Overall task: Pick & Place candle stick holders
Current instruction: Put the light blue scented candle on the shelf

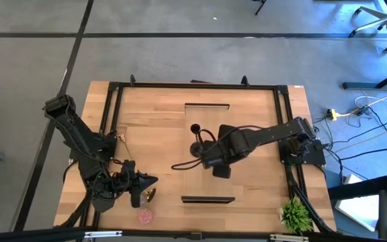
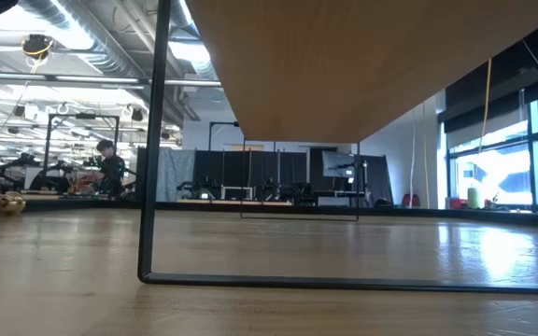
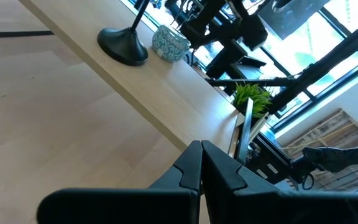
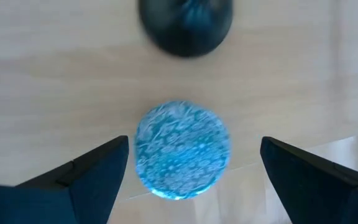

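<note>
Right gripper point(image 4: 188, 165): jaws spread wide above the light-blue holder point(image 4: 181, 150), no contact, mid-table beside the black holder point(image 1: 197, 146). High view hides the blue one under the arm. Left gripper point(image 3: 201, 168): fingers pressed together, front-left, near the gold holder point(image 1: 151, 195) and pink holder point(image 1: 145, 216).

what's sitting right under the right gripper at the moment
The light-blue speckled holder lies on the raised wooden shelf directly below the open right gripper, between its fingers, untouched. The black stemmed holder stands just beyond. From above, the arm hides the blue holder.
</note>
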